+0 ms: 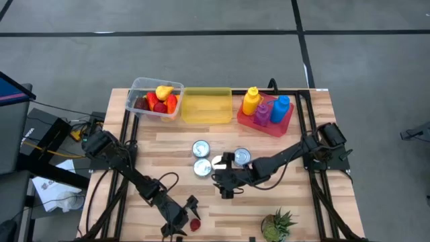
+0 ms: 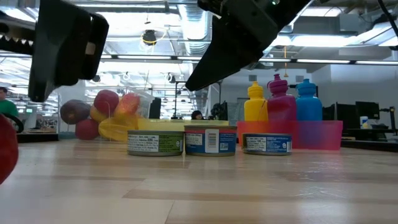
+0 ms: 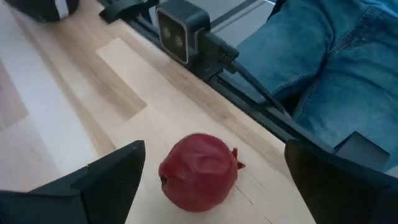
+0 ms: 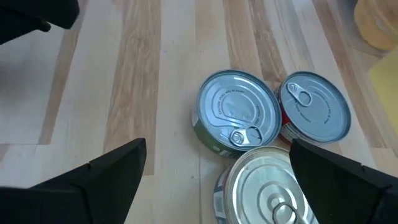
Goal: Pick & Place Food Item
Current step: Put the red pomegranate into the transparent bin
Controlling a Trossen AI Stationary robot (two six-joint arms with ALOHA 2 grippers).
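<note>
A red pomegranate (image 3: 199,172) lies on the wooden table (image 1: 269,202) near its front edge, also seen in the high view (image 1: 195,224) and at the low view's left border (image 2: 5,152). My left gripper (image 3: 214,190) is open, one finger on either side of the pomegranate, apart from it; in the high view it sits at the front centre (image 1: 183,222). My right gripper (image 4: 214,186) hangs open over the table's middle (image 1: 225,180), just in front of four tin cans (image 4: 238,116) that stand upright close together.
Along the far edge stand a clear bin of fruit (image 1: 154,99), a yellow bin (image 1: 205,105) and a red tray with bottles (image 1: 265,111). A small plant (image 1: 279,225) is at the front right. A camera block (image 3: 180,31) and a person's legs (image 3: 336,68) are beyond the front edge.
</note>
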